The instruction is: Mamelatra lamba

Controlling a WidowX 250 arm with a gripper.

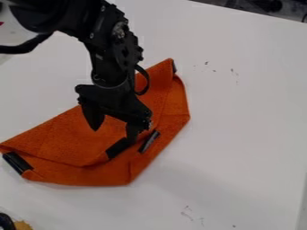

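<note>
In the camera view, the orange cloth [84, 134] lies on the white desk [246, 134], left of and below the middle of the view. It is partly folded: one layer overlaps another along the lower side, and creases run across the surface. Black strips sit at the cloth's left corner [18, 162], at its top corner [174, 67], and as a close pair [149, 141] near the lower right edge. The arm [114, 45] enters from the upper left, and the tool [114, 132] hangs down over the cloth. The two fingers are spread, with orange cloth visible between them. The right-hand fingertip in the view is beside the paired strips; contact with the fabric appears possible but cannot be confirmed. Small dark marks [187, 213] are present on the desk.
</note>
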